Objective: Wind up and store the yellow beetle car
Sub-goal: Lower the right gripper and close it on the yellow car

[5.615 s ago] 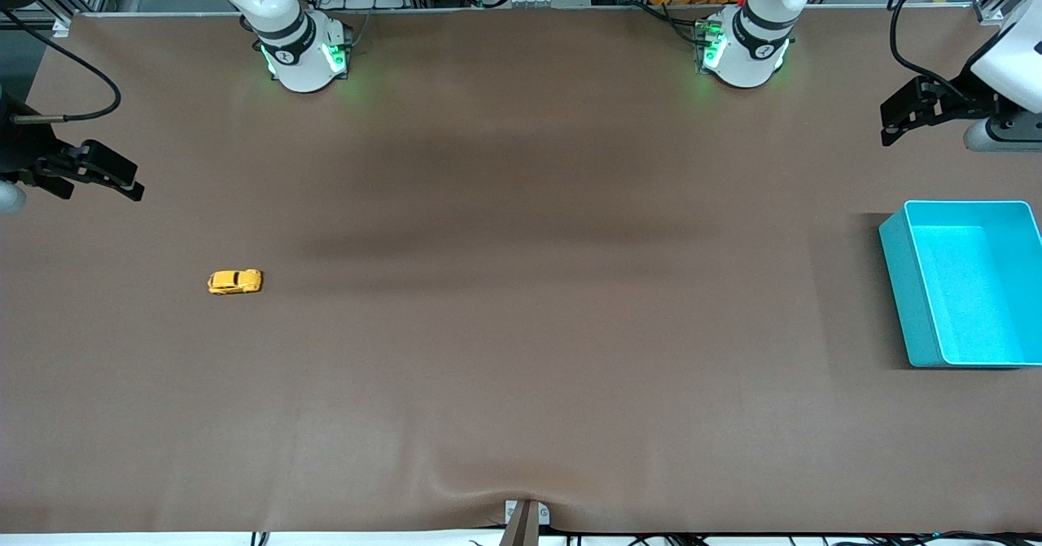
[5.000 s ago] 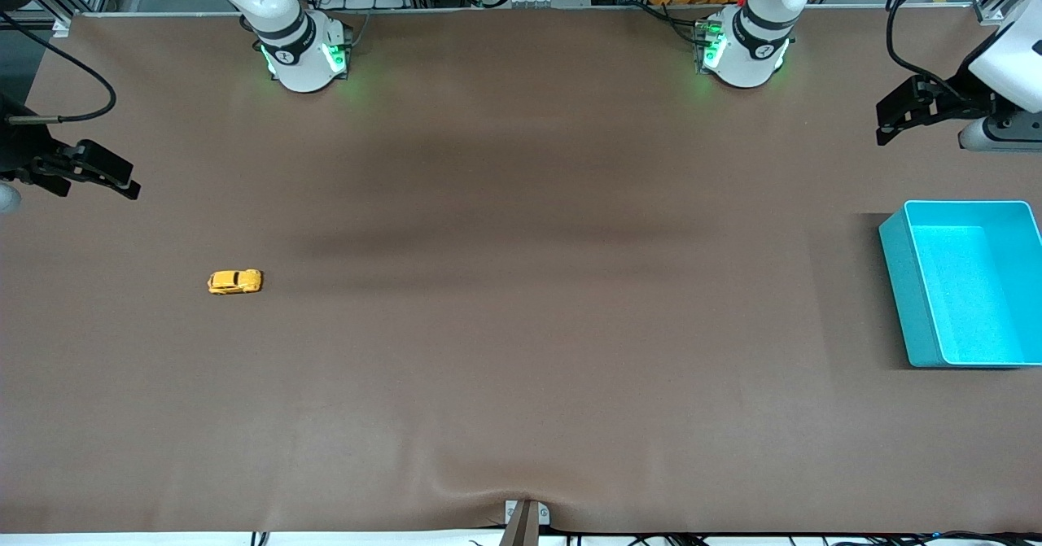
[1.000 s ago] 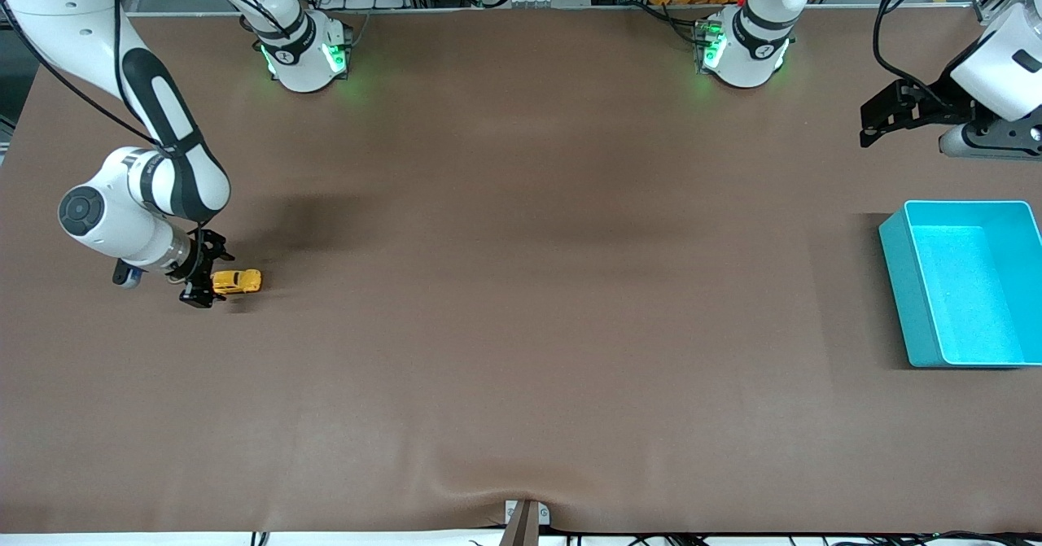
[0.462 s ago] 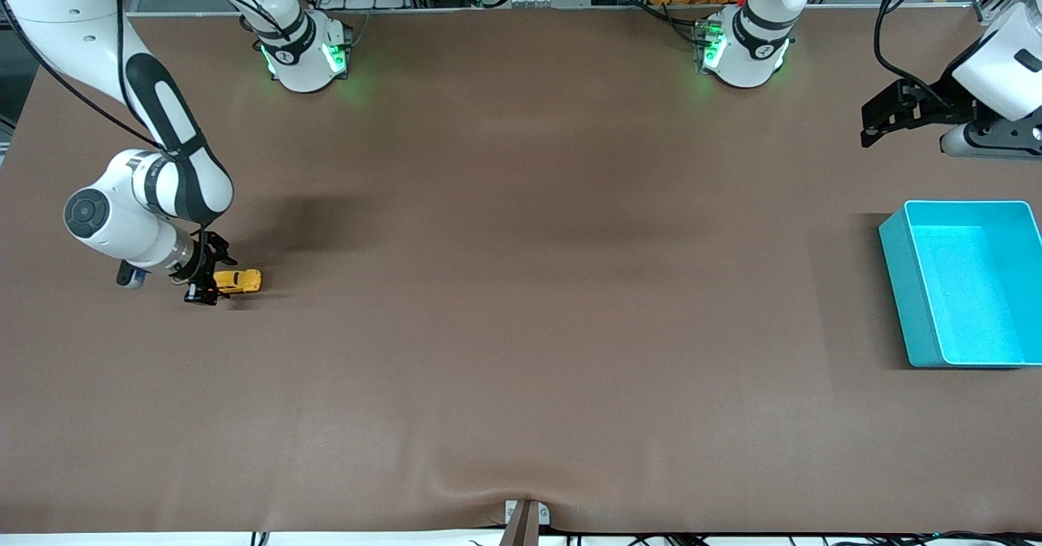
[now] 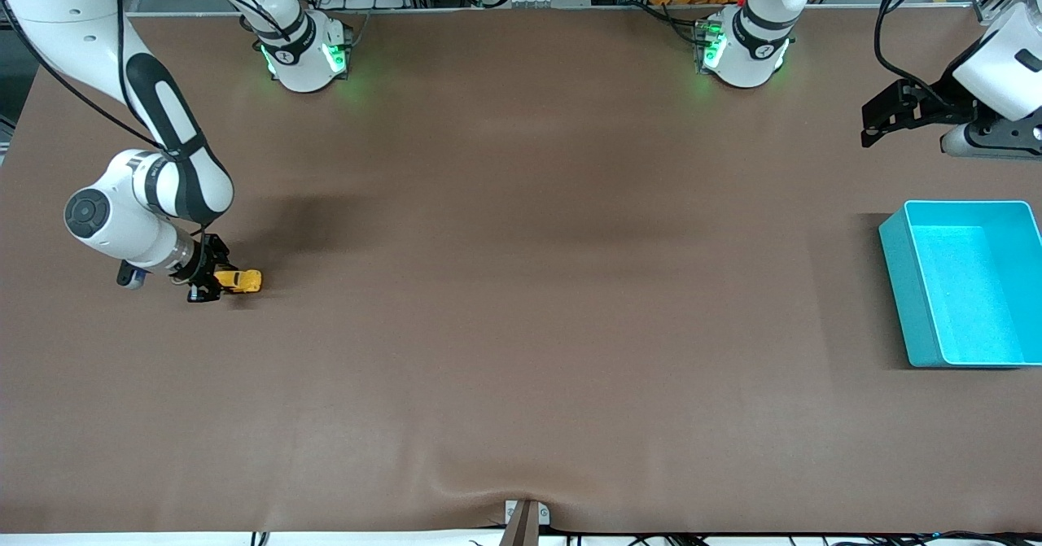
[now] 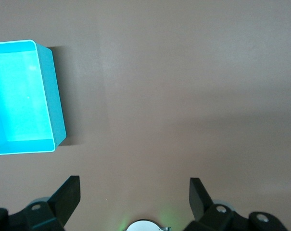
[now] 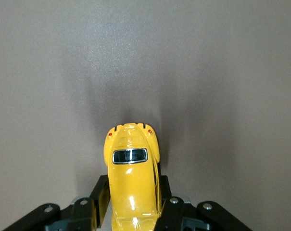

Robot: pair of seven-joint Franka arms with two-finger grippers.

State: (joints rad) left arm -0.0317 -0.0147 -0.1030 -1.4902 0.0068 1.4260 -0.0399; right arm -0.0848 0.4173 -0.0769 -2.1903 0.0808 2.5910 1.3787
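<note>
The yellow beetle car (image 5: pixel 241 280) stands on its wheels on the brown table near the right arm's end. My right gripper (image 5: pixel 213 281) is down at the table, shut on the car's end that points away from the bin. In the right wrist view the car (image 7: pixel 132 175) sits between the black fingers (image 7: pixel 98 196), pressed on both its sides. The turquoise bin (image 5: pixel 969 282) stands at the left arm's end of the table and shows in the left wrist view as the bin (image 6: pixel 25 96). My left gripper (image 5: pixel 871 127) waits open in the air near that bin, nothing between its fingers (image 6: pixel 68 195).
The brown table cover (image 5: pixel 521 286) has a small wrinkle at the front edge by a clamp (image 5: pixel 525 517). The two arm bases (image 5: pixel 303 54) stand along the table's back edge.
Earlier both arms hung at the table's ends. The right arm came down to the car, and in the last second its fingers closed on the car's body. The left arm has hardly moved.
</note>
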